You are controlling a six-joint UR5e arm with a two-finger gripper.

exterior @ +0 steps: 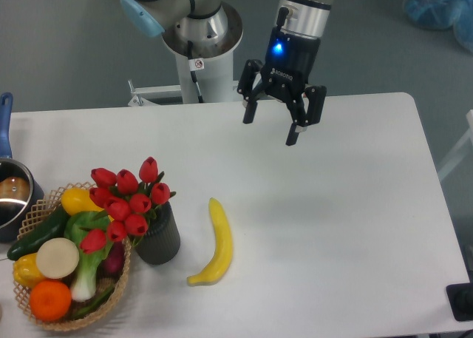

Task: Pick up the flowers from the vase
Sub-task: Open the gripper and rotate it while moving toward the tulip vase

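The red tulips (127,201), about nine buds, stood in the dark ribbed vase (158,238) near the table's (355,227) front-left corner, just beside the wicker basket (118,282). The gripper (270,129) hung above the table's back edge, well apart from the flowers and to their upper right, its arm coming down at a slant, its two fingers spread wide and holding nothing. One banana (214,242) lay just right of the vase. One pot (11,197) with a blue handle sat at the left edge.
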